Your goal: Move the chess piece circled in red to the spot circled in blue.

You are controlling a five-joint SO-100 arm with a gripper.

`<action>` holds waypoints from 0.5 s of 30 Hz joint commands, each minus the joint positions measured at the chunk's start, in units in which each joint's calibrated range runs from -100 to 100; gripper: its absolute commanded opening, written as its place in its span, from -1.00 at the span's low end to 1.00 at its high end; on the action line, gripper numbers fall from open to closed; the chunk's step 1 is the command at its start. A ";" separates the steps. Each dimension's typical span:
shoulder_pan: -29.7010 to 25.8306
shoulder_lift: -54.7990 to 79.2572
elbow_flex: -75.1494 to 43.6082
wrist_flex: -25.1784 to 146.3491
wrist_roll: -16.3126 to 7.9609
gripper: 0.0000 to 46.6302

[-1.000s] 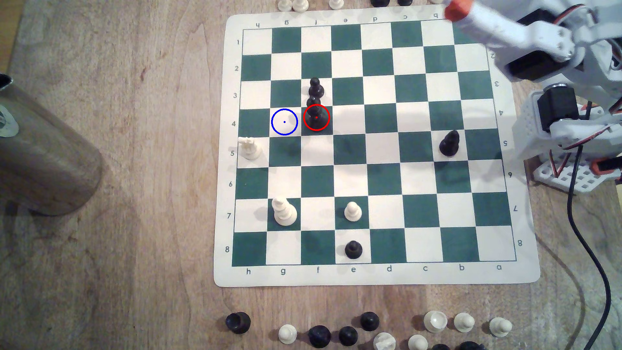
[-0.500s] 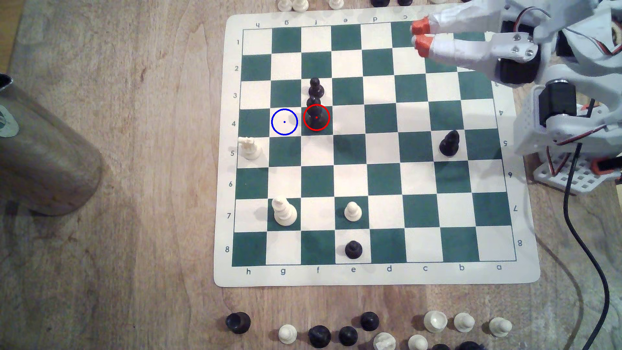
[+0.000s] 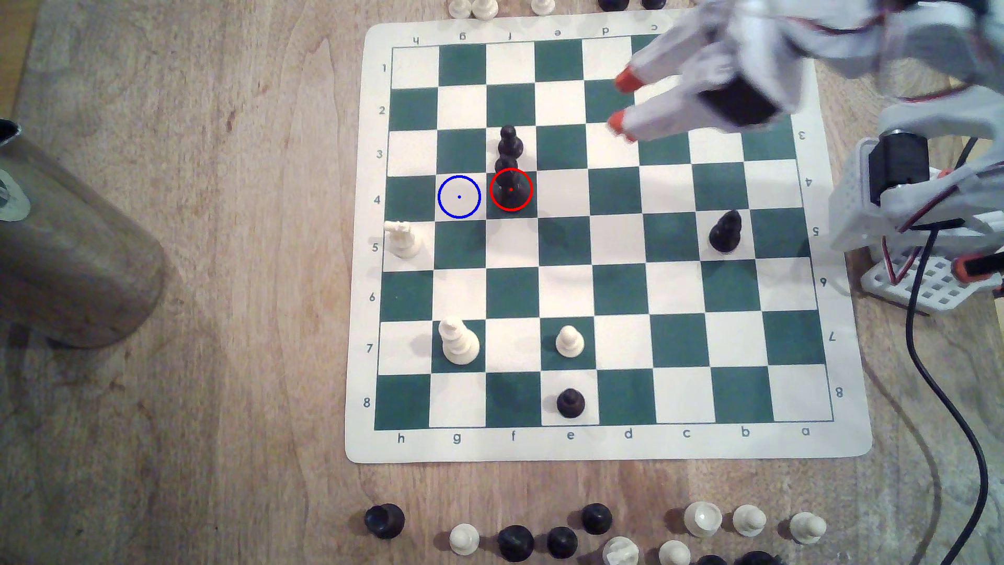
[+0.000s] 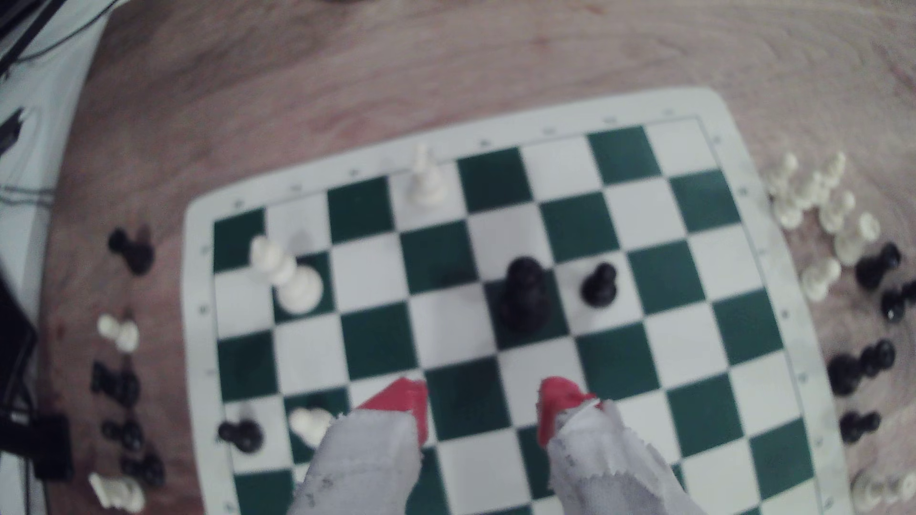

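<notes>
The chess piece (image 3: 510,187) is tall and glossy black, ringed in red on a green square in row 4, standing upright. In the wrist view the chess piece (image 4: 524,297) stands ahead of the fingertips. The spot (image 3: 459,196), a cream square with a blue ring and dot, lies one square toward the exterior view's left of it. My gripper (image 3: 621,102) hovers over the board's upper right part, well apart from the piece. It is open, with nothing between its orange-tipped fingers (image 4: 401,403).
A black pawn (image 3: 509,141) stands right behind the chess piece. A squat black piece (image 3: 725,232), several white pieces (image 3: 459,341) and a black pawn (image 3: 570,403) dot the board (image 3: 847,347). Captured pieces (image 3: 516,540) line the table edges. A cylinder (image 3: 70,244) stands at the exterior view's left.
My gripper has swung from the board's upper right corner toward the exterior view's left and lower, over the board. Its fingers have spread apart. No piece has moved.
</notes>
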State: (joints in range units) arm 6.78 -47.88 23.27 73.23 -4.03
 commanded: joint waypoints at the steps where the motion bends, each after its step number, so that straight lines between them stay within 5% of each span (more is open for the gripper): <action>1: 0.53 7.31 -12.39 3.76 -1.03 -0.26; 15: 3.19 28.87 -18.29 -2.96 -1.07 -0.09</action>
State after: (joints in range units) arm 8.48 -23.42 10.80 72.99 -5.45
